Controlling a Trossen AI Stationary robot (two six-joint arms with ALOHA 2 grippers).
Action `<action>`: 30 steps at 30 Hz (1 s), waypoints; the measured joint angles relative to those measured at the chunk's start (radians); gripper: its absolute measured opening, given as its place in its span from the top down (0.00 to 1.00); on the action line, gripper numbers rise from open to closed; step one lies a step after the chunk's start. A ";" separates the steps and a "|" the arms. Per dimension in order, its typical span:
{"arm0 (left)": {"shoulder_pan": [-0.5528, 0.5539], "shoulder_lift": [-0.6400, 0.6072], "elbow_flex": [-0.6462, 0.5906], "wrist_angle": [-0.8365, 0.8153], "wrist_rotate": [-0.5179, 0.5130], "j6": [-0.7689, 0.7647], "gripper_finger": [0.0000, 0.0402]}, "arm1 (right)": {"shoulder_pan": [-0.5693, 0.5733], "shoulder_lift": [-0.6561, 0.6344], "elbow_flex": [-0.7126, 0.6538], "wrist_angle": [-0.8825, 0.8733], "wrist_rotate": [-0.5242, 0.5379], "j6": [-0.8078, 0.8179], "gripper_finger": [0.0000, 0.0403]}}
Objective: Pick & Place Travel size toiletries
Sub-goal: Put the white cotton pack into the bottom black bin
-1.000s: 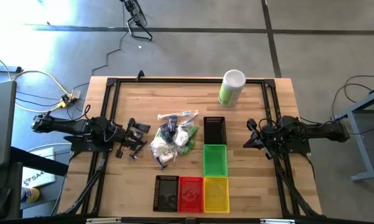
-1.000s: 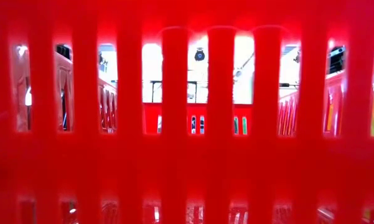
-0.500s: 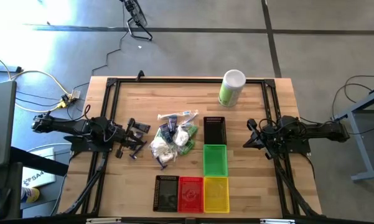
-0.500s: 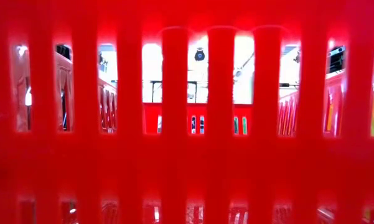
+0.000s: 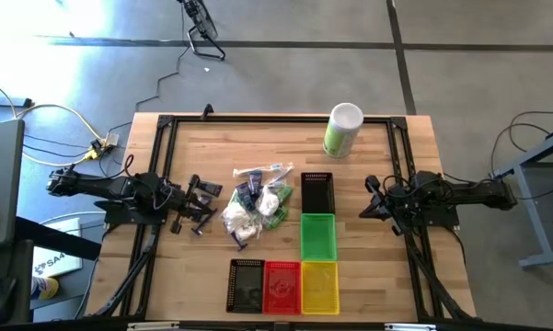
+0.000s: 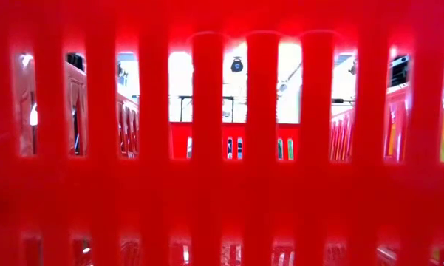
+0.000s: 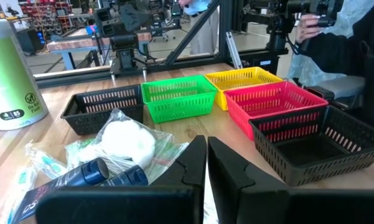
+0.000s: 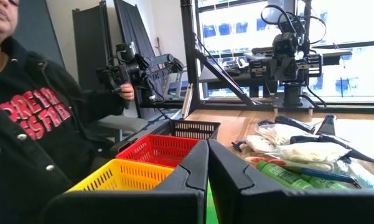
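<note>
On table: five baskets, one toiletries pile.

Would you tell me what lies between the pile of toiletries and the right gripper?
In the high view, a black basket stands between the toiletries and the right gripper, with the green basket just below it.

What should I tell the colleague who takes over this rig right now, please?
Left gripper: shut, empty, at the table's left side beside the pile.
Right gripper: shut, empty, at the right side.
Travel-size toiletries: heap of white crinkly pouches, dark blue tubes, small green bottles and clear-wrapped sticks at the table's middle.
Slotted plastic baskets: black and green beside the heap; black, red and yellow along the near edge. No toiletries visible in any.
Done: nothing placed.
Left: all picking and placing.
</note>
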 joint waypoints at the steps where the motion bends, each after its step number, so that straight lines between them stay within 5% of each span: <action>1: 0.000 0.000 0.000 0.000 0.000 -0.003 0.97 | 0.000 0.000 0.000 -0.001 0.008 0.000 1.00; 12: 0.000 0.000 0.000 0.003 0.000 0.032 0.97 | 0.000 0.000 0.000 -0.007 -0.007 0.008 1.00; 21: 0.000 0.000 0.000 0.005 -0.005 0.035 0.97 | 0.000 0.000 0.000 0.005 0.127 0.007 1.00; 30: 0.000 0.000 -0.001 0.038 -0.291 0.035 0.97 | 0.000 0.000 0.000 0.010 0.401 0.059 0.99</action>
